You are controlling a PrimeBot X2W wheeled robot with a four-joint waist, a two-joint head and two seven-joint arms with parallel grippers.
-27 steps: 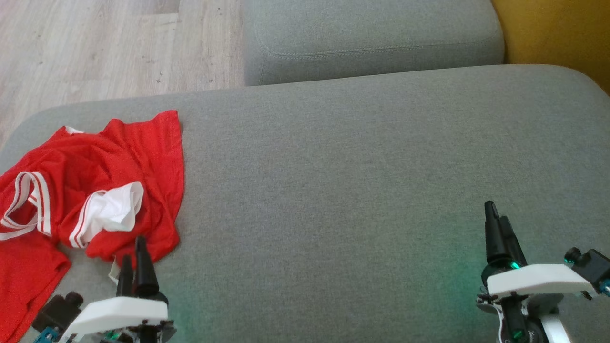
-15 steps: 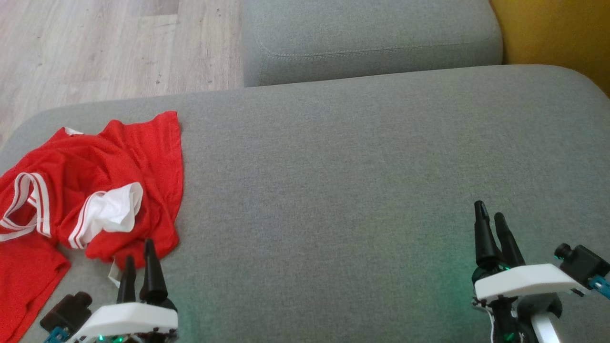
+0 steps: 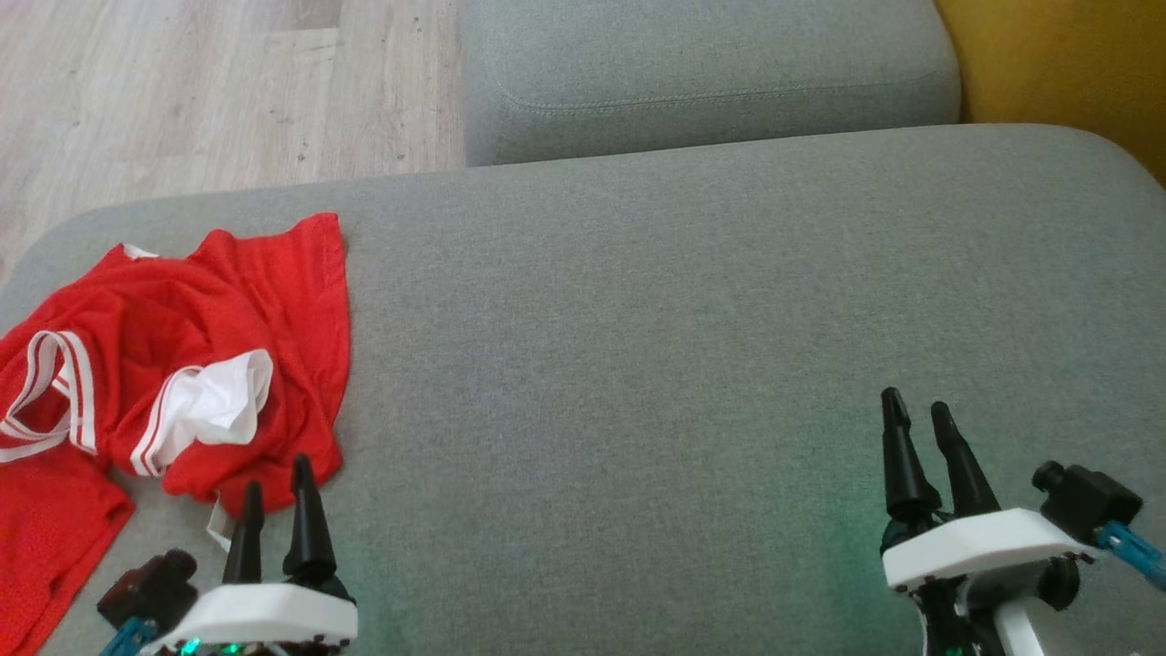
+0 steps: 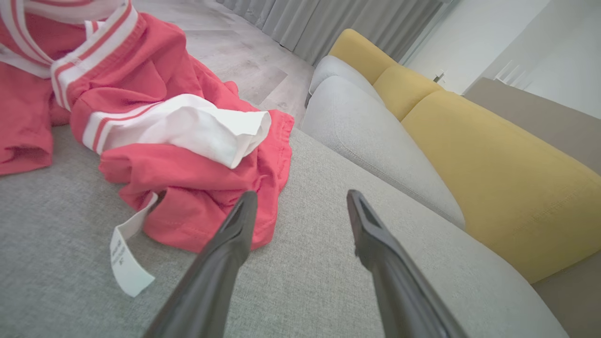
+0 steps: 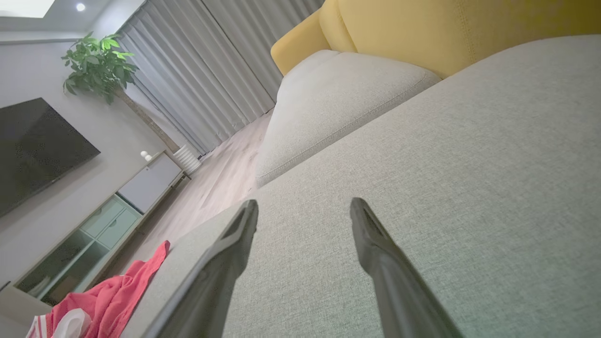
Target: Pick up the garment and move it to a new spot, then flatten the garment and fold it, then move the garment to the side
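Note:
A crumpled red garment with white stripes and a white inner patch lies at the left end of the grey sofa cushion; part of it hangs over the front left edge. In the left wrist view the garment sits just beyond the fingers, with a white label sticking out. My left gripper is open, its tips at the garment's near hem, holding nothing. Far to the right, over bare cushion, my right gripper is open and empty. The right wrist view shows the garment far off.
A second grey cushion lies behind the seat, with a yellow backrest at the right. Wooden floor shows beyond the sofa's left end. The right wrist view takes in a TV, a cabinet and a plant.
Both grippers have moved a little sideways in the head view and turned slightly. The left one has shifted right, the right one left. The garment has not moved.

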